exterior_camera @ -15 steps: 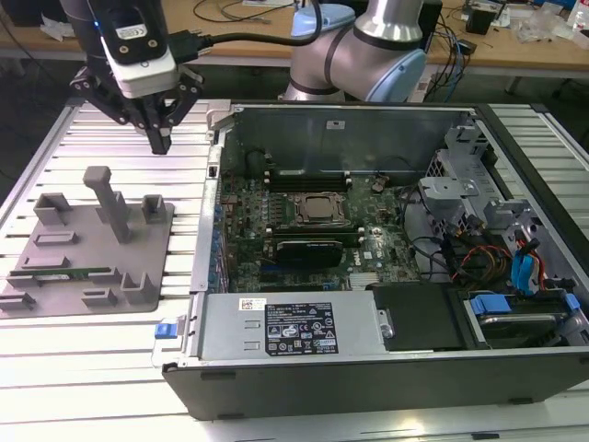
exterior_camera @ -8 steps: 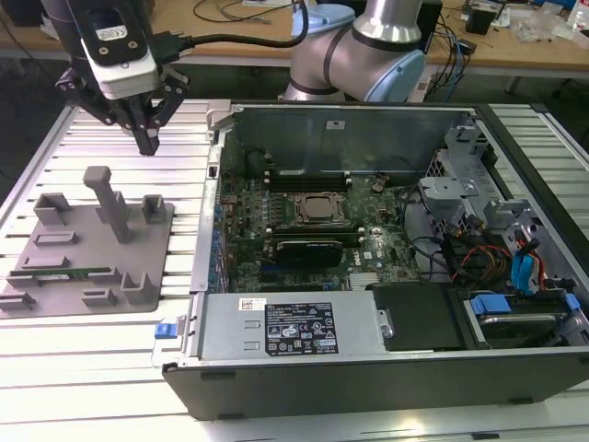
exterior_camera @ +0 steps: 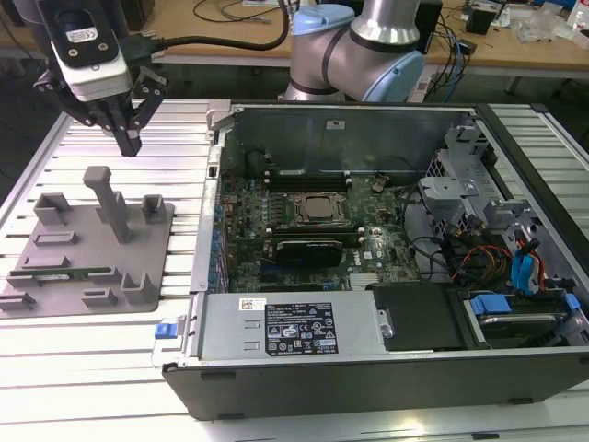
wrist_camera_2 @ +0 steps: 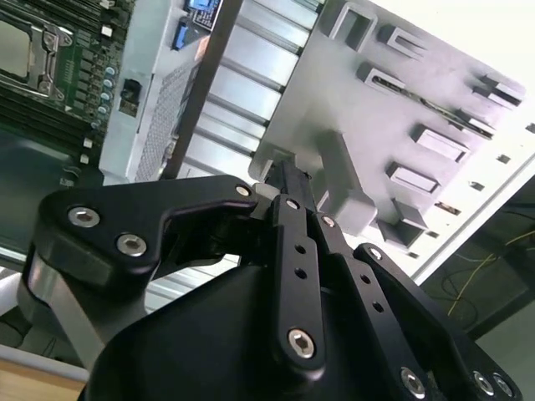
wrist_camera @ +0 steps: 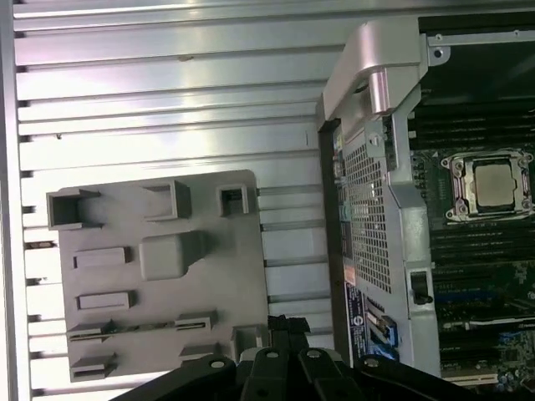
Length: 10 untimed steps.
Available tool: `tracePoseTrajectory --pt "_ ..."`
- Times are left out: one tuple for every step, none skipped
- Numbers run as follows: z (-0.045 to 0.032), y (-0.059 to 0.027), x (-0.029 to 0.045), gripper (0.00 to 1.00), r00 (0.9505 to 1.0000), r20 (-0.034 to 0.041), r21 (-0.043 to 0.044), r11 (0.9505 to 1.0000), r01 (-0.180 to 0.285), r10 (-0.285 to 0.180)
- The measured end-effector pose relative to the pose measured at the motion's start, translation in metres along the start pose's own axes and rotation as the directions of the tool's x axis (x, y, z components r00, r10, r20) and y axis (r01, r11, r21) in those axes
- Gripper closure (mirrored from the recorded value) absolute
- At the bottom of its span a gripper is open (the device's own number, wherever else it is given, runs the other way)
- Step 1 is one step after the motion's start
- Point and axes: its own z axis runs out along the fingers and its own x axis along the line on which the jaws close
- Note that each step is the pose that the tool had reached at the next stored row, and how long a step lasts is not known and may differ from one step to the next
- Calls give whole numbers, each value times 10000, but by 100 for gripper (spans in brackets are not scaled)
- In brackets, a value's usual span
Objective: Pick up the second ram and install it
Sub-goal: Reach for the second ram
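Observation:
The second ram (exterior_camera: pixel 70 273) is a thin green stick lying in holders at the front of the grey fixture plate (exterior_camera: pixel 55 253), at the exterior view's left. In the first wrist view the ram (wrist_camera: pixel 125 328) spans two low holders, and in the second wrist view the ram (wrist_camera_2: pixel 426 100) shows as a thin dark strip. My gripper (exterior_camera: pixel 129 144) hangs high above the right edge of the plate, well clear of the ram. Its fingers (wrist_camera_2: pixel 282 180) are pressed together with nothing between them, as the gripper (wrist_camera: pixel 280 324) also looks in the first wrist view.
An open computer case (exterior_camera: pixel 368 359) lies right of the plate, with the CPU socket (exterior_camera: pixel 322 210) and a black expansion card (exterior_camera: pixel 313 249) on its motherboard. A tall grey post (exterior_camera: pixel 112 207) and several blocks stand on the plate. A wooden bench with cables runs behind.

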Motion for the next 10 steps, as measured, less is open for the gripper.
tracePoseTrajectory --pt "1 -1 18 92 10000 0 0 10000 0 0" --pt "3 -4 48 92 10000 0 0 10000 0 0" --pt "5 -6 83 92 10000 0 0 10000 0 0" --pt "7 -10 125 92 10000 0 0 10000 1 -1" --pt "9 -13 163 92 10000 0 0 10000 1 -1" --pt "11 -15 195 92 10000 0 0 10000 1 -1" --pt "13 -17 218 92 10000 -1 1 10000 0 0" --pt "16 -18 238 92 10000 0 0 10000 0 0" --pt "19 -21 271 92 10000 0 0 10000 0 0" --pt "25 -26 329 92 10000 0 0 10000 1 -1"
